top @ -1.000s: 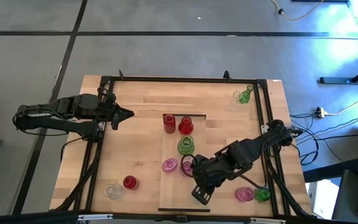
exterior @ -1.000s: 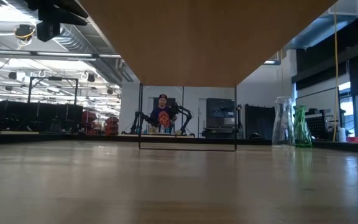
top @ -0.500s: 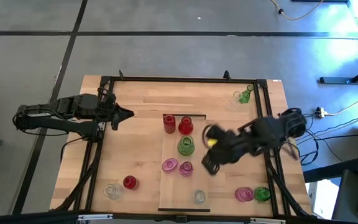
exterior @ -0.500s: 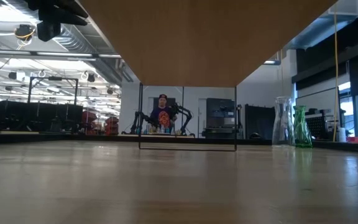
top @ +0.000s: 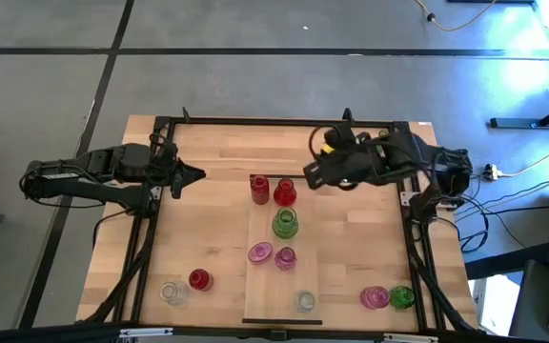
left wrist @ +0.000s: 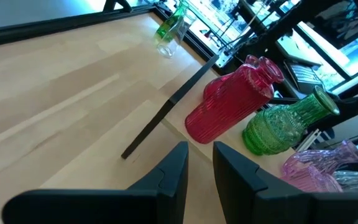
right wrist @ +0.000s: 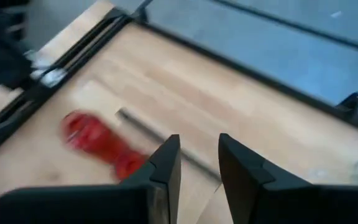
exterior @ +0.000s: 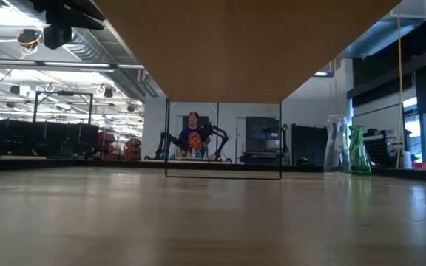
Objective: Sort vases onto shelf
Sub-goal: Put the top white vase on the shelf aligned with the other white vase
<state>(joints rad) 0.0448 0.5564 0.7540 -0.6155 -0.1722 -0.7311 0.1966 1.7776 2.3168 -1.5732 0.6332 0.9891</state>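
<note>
The shelf (top: 270, 291) lies lengthwise mid-table. On it stand two red vases (top: 284, 192), a green vase (top: 285, 224), two pink vases (top: 260, 252) and a clear vase (top: 305, 302) near its near end. A clear vase (top: 172, 292) and a red vase (top: 199, 279) stand near-left on the tabletop, a pink vase (top: 375, 297) and a green vase (top: 402, 297) near-right. A green vase (exterior: 359, 150) and a clear one (exterior: 335, 144) stand at the far right corner. My right gripper (top: 309, 177) hovers open beside the shelf's far end. My left gripper (top: 198, 174) waits open left of the shelf.
A black frame (top: 284, 121) runs round the table's far edge and sides. The right arm (top: 398, 162) stretches over the far right part of the table. Bare tabletop (top: 208, 229) lies between the left gripper and the shelf. A person sits in the room far behind.
My right gripper has left the shelf's near end, where it stood over the clear vase, risen and swung fast to the table's far side, beside the shelf's far end. The clear vase now stands free on the shelf.
</note>
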